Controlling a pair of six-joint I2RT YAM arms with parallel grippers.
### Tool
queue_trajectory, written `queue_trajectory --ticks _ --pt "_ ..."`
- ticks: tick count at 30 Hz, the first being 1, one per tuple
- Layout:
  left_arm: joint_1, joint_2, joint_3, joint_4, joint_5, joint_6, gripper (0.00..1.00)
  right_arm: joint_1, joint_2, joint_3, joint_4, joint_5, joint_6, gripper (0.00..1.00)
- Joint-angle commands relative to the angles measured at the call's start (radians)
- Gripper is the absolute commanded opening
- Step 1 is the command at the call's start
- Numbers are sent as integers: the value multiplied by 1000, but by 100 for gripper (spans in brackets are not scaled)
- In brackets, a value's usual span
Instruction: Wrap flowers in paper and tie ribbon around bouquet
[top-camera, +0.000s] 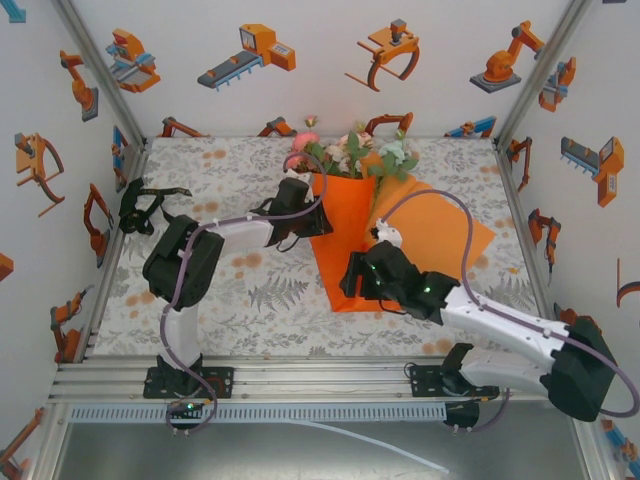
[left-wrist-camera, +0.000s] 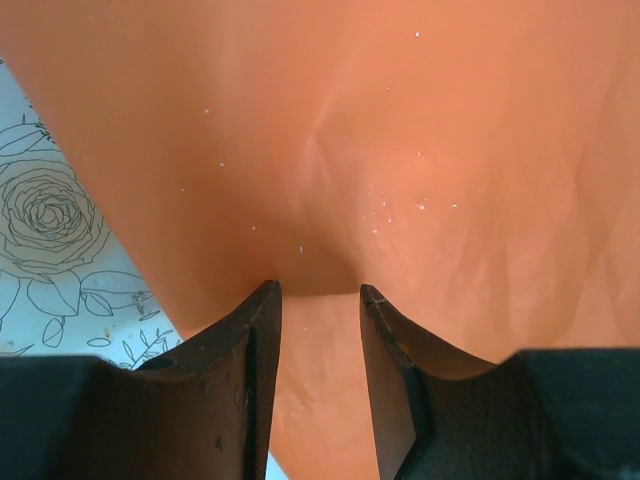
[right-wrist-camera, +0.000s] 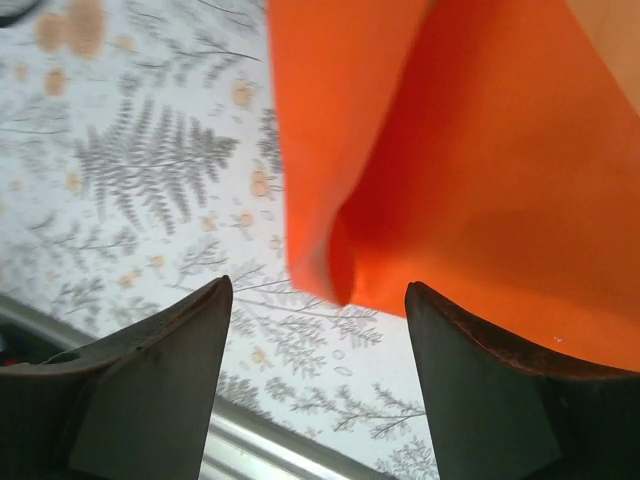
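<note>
bouquet spot: my bouquet (top-camera: 345, 240) lies around the middle of the tablecloth (top-camera: 250, 290), between my two arms.
long axis: it runs far-to-near along the table's depth. The wide mouth points at the back wall and the narrow end points at my bases.
flowers: the flowers (top-camera: 350, 152) poke out of the far end, pink and cream heads plus green leaves. Stems are hidden in the cone, so no idea how they lie.
paper: the orange paper (top-camera: 440, 235) is folded over on the left into the cone, and the rest lies flat, spread out to the right.
left gripper: my left gripper (left-wrist-camera: 315, 293) is at the cone's upper left edge. The jaws are a narrow gap apart, tips right up at the orange surface, and I don't see anything pinched.
right gripper: my right gripper (right-wrist-camera: 318, 290) is down by the narrow end with jaws spread wide, holding nothing. A folded orange edge hangs just ahead of the gap.
ribbon: the black ribbon (top-camera: 145, 205) is bunched up by the left wall, well apart from the cone.
</note>
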Motion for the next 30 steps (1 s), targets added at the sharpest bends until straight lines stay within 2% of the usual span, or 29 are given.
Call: queue_trajectory --ticks 1,5,6,9,11,13,15,20,27,30 --pt "-3 37 37 21 -5 -32 40 67 -21 66 66 -52 -47 62" --pt "-3 55 51 32 -8 -38 40 92 144 95 244 -202 -51 50" --pt "-2 54 50 37 -10 -37 40 92 185 98 258 -191 -50 47" --pt "2 46 50 41 -20 -27 40 67 299 88 265 -86 -92 26" --pt "13 43 57 36 -16 -24 40 22 360 68 291 -99 -115 16" --pt "27 42 61 38 -8 -22 40 -13 405 13 389 -136 -109 9" --pt "42 46 65 48 -1 -21 41 -24 444 -30 466 -172 -105 6" --pt "102 90 122 61 -13 34 42 -24 486 -79 487 -226 -57 3" --pt "185 245 350 -12 -97 114 42 -23 438 -136 498 -243 -9 4" --pt "216 327 465 -60 -100 118 42 -23 427 -139 490 -257 0 4"
